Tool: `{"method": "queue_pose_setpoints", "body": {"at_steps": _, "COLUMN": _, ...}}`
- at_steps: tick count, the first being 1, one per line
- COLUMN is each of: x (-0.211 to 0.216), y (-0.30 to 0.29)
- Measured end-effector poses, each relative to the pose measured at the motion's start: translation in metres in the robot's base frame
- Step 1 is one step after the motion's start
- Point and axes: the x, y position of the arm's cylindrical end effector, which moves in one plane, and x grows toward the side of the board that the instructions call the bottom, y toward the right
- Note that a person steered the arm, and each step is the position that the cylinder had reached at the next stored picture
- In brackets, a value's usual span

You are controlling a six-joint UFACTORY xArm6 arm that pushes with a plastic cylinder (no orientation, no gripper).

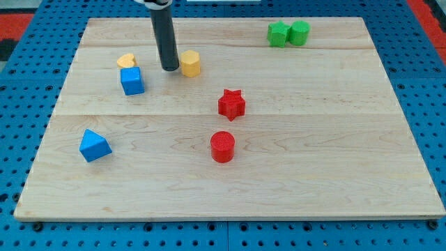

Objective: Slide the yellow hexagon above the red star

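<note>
The yellow hexagon (190, 63) lies on the wooden board (313, 139), up and to the left of the red star (231, 104). My tip (169, 68) stands just to the left of the yellow hexagon, very close to it or touching its left side. The dark rod rises from there out of the view's top. The red star sits near the board's middle.
A yellow heart (126, 61) and a blue cube (132, 81) lie left of my tip. A blue triangular block (94, 146) is at the lower left. A red cylinder (222, 147) sits below the star. Two green blocks (289, 33) are at the top right.
</note>
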Motion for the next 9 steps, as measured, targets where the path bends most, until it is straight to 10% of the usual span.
{"method": "queue_pose_setpoints", "body": {"at_steps": 9, "x": -0.026, "y": 0.114}}
